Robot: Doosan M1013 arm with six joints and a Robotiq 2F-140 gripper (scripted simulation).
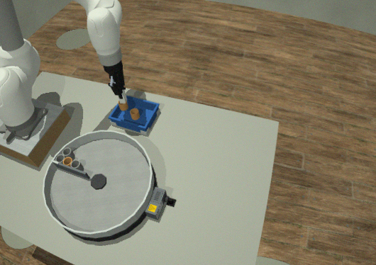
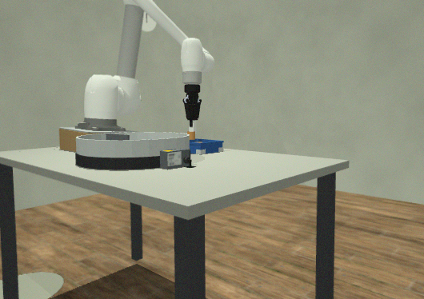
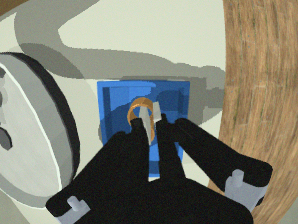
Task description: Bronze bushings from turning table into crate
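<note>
My gripper [image 1: 123, 98] [image 2: 191, 128] [image 3: 151, 112] is shut on the wall of a bronze bushing [image 1: 123, 107] [image 2: 191, 136] [image 3: 131, 115], which hangs upright over the left back part of the blue crate [image 1: 124, 124] [image 2: 208, 146] [image 3: 101, 97]. Another bronze bushing [image 1: 135, 114] stands in the crate. On the turning table [image 1: 117, 203] [image 2: 132, 149] [image 3: 30, 165], one bronze bushing [image 1: 64, 162] stands close among three steel bushings [image 1: 67, 151] [image 1: 59, 158] [image 1: 76, 164], against a grey bar. The turning table's wall hides them in the exterior view.
The grey bar [image 1: 72, 171] runs from the turning table's rim towards its dark hub [image 1: 98, 181]. The rim stands up all round. A grey motor box [image 1: 156, 203] [image 2: 174, 159] sits at its outer side. The arm's base block [image 1: 53, 139] is left of the crate.
</note>
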